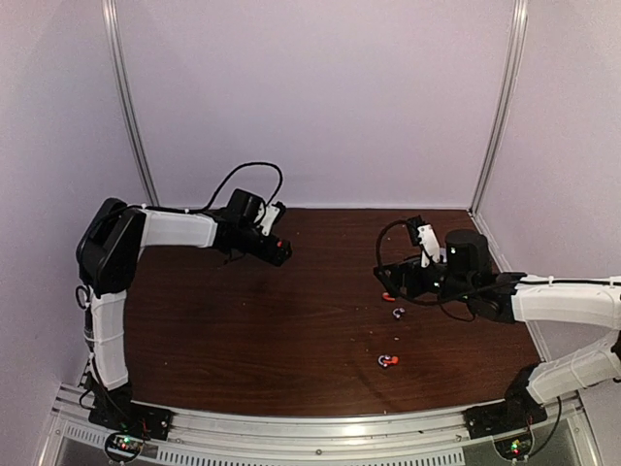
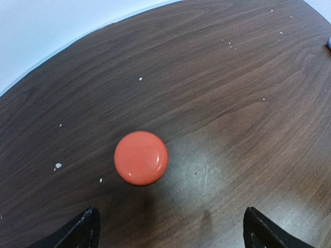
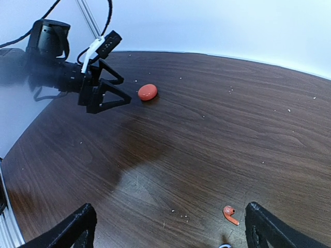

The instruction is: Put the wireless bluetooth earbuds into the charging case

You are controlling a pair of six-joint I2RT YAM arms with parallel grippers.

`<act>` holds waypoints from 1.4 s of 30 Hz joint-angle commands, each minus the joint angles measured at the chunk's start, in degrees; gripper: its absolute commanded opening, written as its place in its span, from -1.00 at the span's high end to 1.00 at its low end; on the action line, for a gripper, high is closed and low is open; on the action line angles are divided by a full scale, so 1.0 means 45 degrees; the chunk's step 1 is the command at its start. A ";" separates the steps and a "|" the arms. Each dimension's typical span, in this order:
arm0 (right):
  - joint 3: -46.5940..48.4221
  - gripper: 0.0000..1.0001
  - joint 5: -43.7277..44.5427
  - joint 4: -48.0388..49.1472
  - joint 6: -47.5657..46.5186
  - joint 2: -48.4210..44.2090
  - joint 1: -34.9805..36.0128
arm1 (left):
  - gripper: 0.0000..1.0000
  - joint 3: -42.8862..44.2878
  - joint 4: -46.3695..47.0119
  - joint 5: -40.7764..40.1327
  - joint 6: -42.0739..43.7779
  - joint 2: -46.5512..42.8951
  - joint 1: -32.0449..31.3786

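A round red charging case point(image 2: 140, 157), lid shut, lies on the dark wood table just ahead of my left gripper point(image 2: 170, 235), which is open and empty. The case also shows in the right wrist view point(image 3: 147, 92), beside the left gripper point(image 3: 106, 90). A red earbud point(image 3: 230, 214) lies close to the right fingertip of my right gripper point(image 3: 170, 232), which is open and empty above the table. In the top view this red earbud point(image 1: 387, 295) is just under the right gripper point(image 1: 385, 281). A silvery earbud point(image 1: 398, 313) lies nearer, and a red and silvery pair point(image 1: 388, 361) nearer still.
The table point(image 1: 243, 330) is dark wood with small white crumbs. Pale walls with metal corner posts point(image 1: 131, 107) close in the back and sides. A small grey-blue thing point(image 2: 329, 43) shows at the right edge of the left wrist view.
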 commanded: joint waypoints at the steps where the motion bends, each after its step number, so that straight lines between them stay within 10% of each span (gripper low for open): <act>1: 0.0148 -1.00 -0.0949 0.0168 -0.0286 -0.0255 -0.0091 | -0.91 0.1482 -0.0532 0.0604 0.0918 0.1007 -0.0045; 42: -0.0080 -1.00 -0.2934 0.0603 -0.0196 -0.0601 -0.0458 | -0.13 0.6604 -0.3216 0.1048 0.1340 0.5009 0.0932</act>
